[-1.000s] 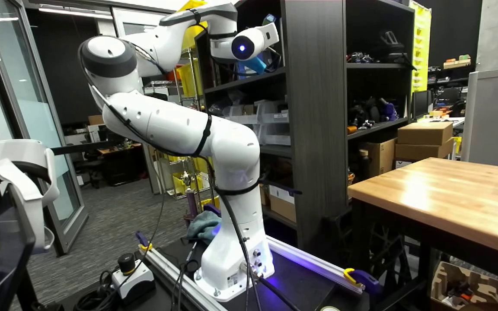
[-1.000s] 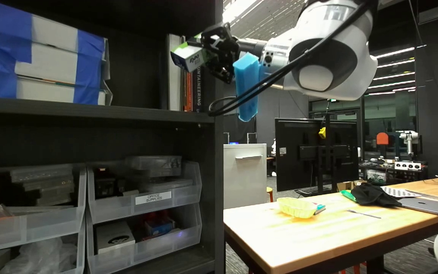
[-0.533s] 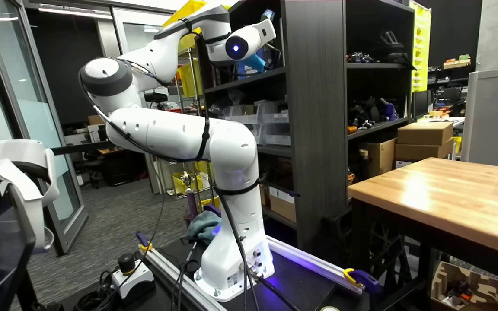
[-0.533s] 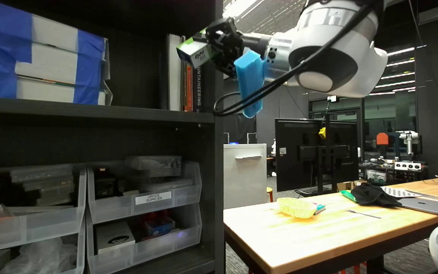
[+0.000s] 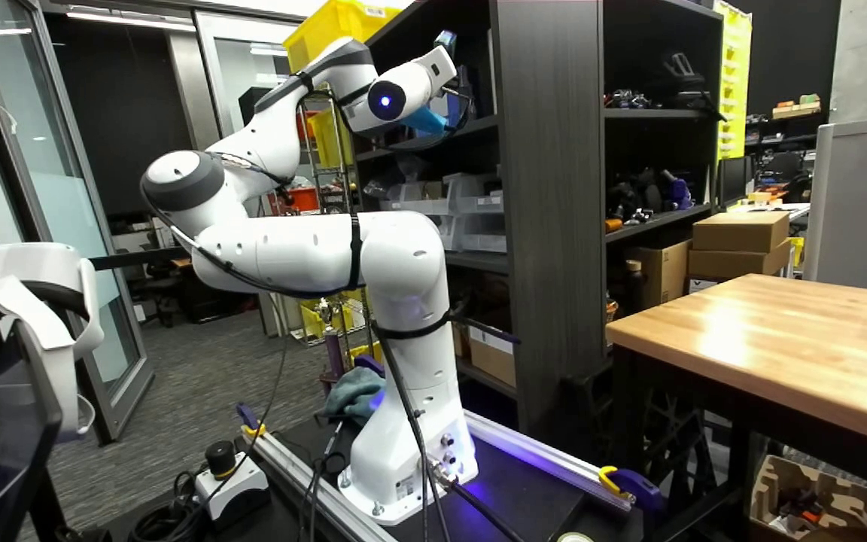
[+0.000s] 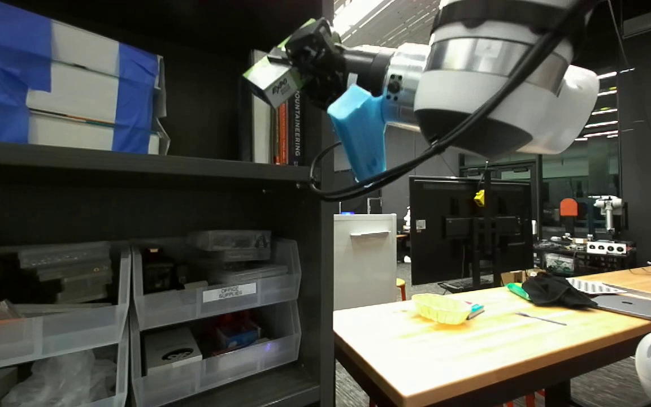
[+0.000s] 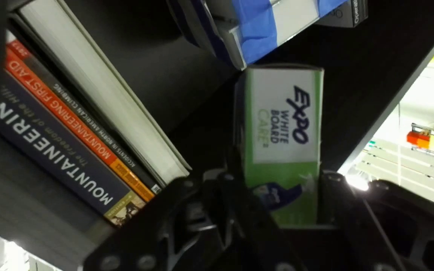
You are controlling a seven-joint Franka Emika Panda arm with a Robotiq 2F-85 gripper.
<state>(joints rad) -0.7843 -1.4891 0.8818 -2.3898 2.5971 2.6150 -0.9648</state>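
- The black pincer grips a box in the wrist view, its fingers closed against two opposite sides.
- The box, green and white, has its green part between the fingers; the white part, printed "Expo White Board Care," juts out past them.
- In an exterior view the box hangs tilted above the shelf, apart from it. How deep over the shelf it reaches cannot be told.
- Just behind the pincer, a blue block slants down from the white arm; both exterior views show it. A black cable loops below the pincer.
- Near the pincer, books stand upright on the shelf, one spine reading "Mountaineering."
- Farther along the same shelf, well apart from the pincer, lies a stack bound with blue tape.
- Under the pincer's level, translucent bins sit below the shelf, one labelled "Office Supplies."
- Well below the pincer and past the shelf's end, a wooden table bears a yellow basket, a black cloth and a laptop.
- Behind the table, far from the pincer, a black screen stands with its back showing.
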